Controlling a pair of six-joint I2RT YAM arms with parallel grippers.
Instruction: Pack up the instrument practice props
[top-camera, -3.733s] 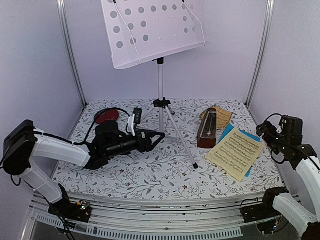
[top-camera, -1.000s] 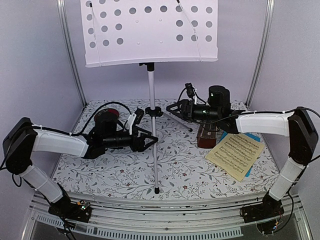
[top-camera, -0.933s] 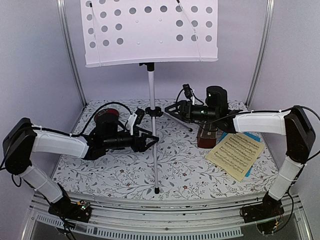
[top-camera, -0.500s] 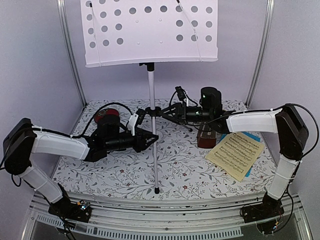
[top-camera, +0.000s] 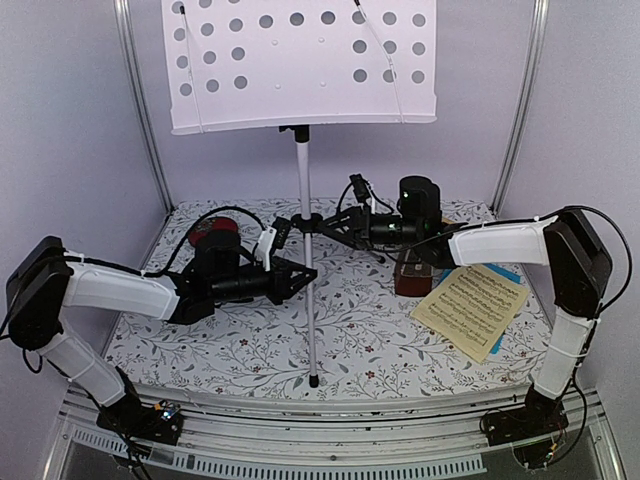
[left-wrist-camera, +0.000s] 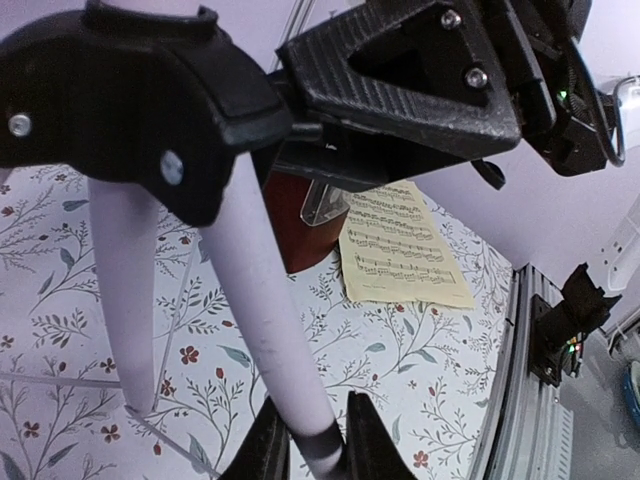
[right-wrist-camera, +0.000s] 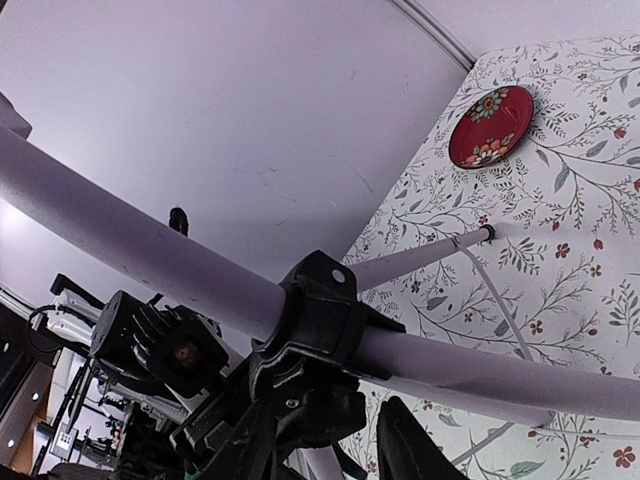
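The music stand rises mid-table, its white perforated desk at the top. My left gripper is shut on the silver tube just below the black hub; the tube sits snug between its fingertips. My right gripper reaches in from the right. Its jaws straddle the hub's black clamp, and a sliver of cloth shows beside one finger. The dark metronome is partly hidden behind the right arm. Cream music sheets lie on a blue one.
A red patterned plate lies at the back left behind the left arm, also visible as the plate in the right wrist view. Another tripod leg angles back right. The cloth-covered table ends in a metal rail at the front.
Over the last second both grippers' jaws have narrowed. The right gripper has moved slightly left to the hub. The stand has stayed put.
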